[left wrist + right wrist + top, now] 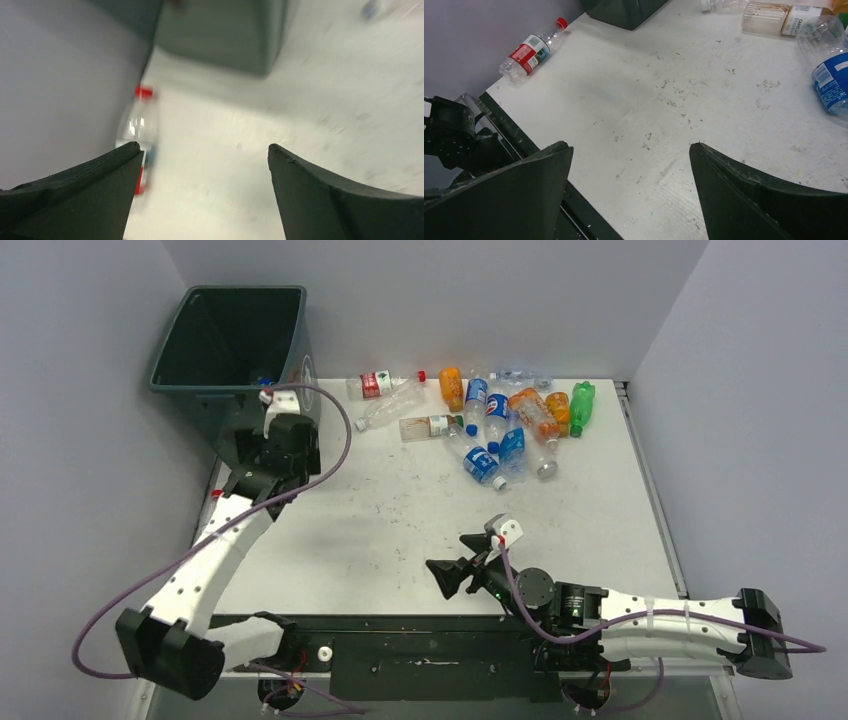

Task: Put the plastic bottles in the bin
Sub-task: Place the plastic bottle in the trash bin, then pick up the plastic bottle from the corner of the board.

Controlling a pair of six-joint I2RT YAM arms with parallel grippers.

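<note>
White table [400, 530]: plastic bottles [500, 420] heaped right of bin [200, 350], stray bottle [531, 50] just in front of it. Left end effector [202, 150] and right end effector [629, 145] both wide, empty. Likely between picks; next, close on one bottle.

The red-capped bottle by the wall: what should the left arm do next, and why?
Probably shift the open left gripper sideways over the red-capped bottle, then lower. The bottle lies on the table outside the bin, off beside one of the fingers rather than between them, and nothing is held.
</note>
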